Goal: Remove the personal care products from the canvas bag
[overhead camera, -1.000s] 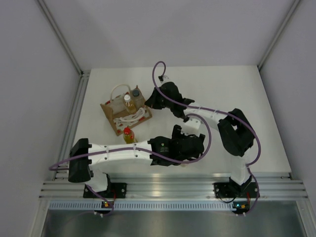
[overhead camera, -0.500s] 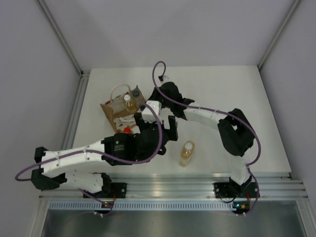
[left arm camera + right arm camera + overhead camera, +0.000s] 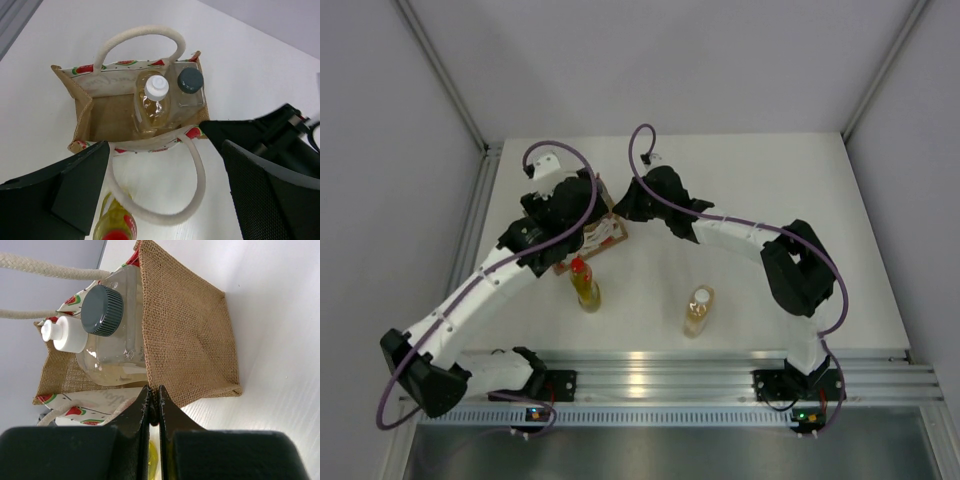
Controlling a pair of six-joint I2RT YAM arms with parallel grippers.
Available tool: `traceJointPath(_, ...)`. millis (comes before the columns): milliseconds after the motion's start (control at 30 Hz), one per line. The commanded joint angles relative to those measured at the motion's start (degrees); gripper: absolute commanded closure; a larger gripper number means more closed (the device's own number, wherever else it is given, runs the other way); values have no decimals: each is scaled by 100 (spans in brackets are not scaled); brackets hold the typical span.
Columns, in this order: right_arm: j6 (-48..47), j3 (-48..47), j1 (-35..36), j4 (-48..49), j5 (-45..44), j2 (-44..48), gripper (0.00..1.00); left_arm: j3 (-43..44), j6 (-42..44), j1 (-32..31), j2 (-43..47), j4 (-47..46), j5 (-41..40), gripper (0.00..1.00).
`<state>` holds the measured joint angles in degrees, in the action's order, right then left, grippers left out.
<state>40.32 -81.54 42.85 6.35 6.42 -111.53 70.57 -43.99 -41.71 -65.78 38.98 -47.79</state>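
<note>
The canvas bag [image 3: 107, 117] stands open on the table, and in the top view [image 3: 603, 236] my left arm hides most of it. Inside it are an amber bottle with a white cap [image 3: 156, 96] and a clear bottle with a dark grey cap [image 3: 190, 80]. My left gripper [image 3: 165, 200] hovers open and empty above the bag's near side [image 3: 570, 205]. My right gripper [image 3: 155, 395] is shut on the top edge of the bag's end wall [image 3: 625, 208]. The yellow bottle with a red cap [image 3: 585, 285] stands in front of the bag. A second amber bottle [image 3: 698, 310] stands on the table at the front right.
The bag's near rope handle [image 3: 197, 180] droops onto the table between my left fingers. The right arm [image 3: 740, 235] stretches across the table's middle. An aluminium rail [image 3: 670, 380] runs along the near edge, and grey walls close in the sides and back.
My left gripper left the amber bottle standing on the table at the front right, then swung back and left to hover over the bag. The right gripper has not moved.
</note>
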Motion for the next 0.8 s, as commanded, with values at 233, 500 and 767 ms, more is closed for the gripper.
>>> traceJointPath(233,91,-117,30,68,317,61,100,1082,400,1614,-1745,-13,1994,7)
traceJointPath(500,12,-29,22,68,308,96,100,1188,523,1877,-2290,-31,1949,25)
traceJointPath(767,-6,-20,22,68,308,35,100,1302,698,2044,-2396,-13,1896,33)
